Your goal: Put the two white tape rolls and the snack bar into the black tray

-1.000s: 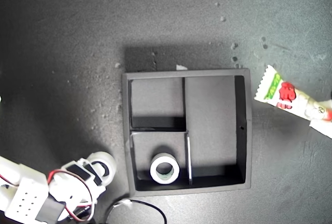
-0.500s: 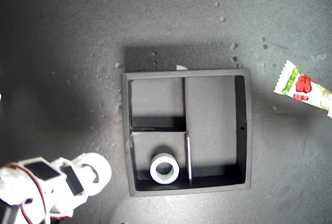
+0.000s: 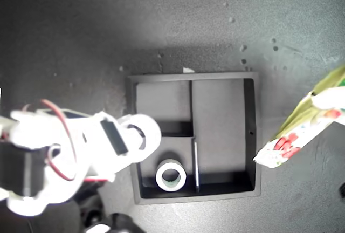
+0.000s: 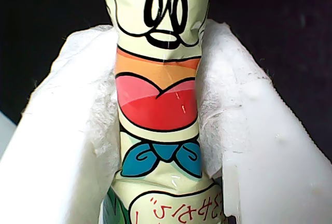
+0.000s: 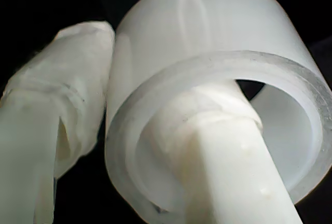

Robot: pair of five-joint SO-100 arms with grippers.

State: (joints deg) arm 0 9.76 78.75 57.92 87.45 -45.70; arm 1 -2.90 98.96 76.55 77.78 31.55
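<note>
Because the snack bar (image 4: 158,99) is a thin crinkly packet, light and soft, I judge it will bend and droop from wherever it is pinched, so a hold near its middle suits it better than one at a crimped end. In the first wrist view my first gripper (image 4: 158,130) has both padded fingers (image 4: 78,146) pressed flat against the wrapper's sides, closed down to the packet's width. In the exterior view the snack bar (image 3: 302,130) hangs tilted at the exterior view's right, its zigzag end just past the outer wall of the black tray (image 3: 257,136), apparently off the surface.

The carried tape roll (image 5: 207,94) is a stiff, light, smooth ring, and the wall is the sensible place to take it: one finger (image 5: 228,162) of my second gripper (image 5: 155,130) runs through the open centre and the other lies outside, nipping the wall between them. In the exterior view this tape roll (image 3: 141,136) sits over the tray's wall on the exterior view's left, beside the divider between the two small compartments. Its glossy wall could slip in a loose pinch, I would guess.

The other tape roll (image 3: 171,175) lies flat in the small compartment nearer the exterior view's bottom edge. The long compartment holds nothing.
</note>
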